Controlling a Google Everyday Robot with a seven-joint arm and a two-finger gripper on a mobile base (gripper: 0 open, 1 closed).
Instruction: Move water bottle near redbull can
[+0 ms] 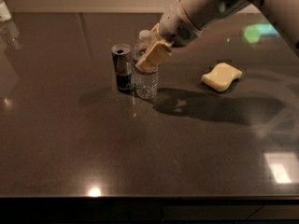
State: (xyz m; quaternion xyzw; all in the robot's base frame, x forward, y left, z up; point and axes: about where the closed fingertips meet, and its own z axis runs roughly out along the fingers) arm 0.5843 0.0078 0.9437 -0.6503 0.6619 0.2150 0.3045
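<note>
The water bottle [146, 80] is clear and ribbed with a white cap. It stands upright on the dark table, right beside the redbull can [123, 68], and the two nearly touch. The can is silver and blue with a pull-tab top and is shorter than the bottle. My gripper [145, 62] reaches in from the upper right and sits around the bottle's upper part, just below the cap. Its tan front part covers part of the bottle below the neck.
A pale yellow sponge [221, 76] lies on the table [140, 162] to the right of the bottle. A white object [3, 10] stands at the far left back corner. The arm's shadow falls on the table right of the bottle.
</note>
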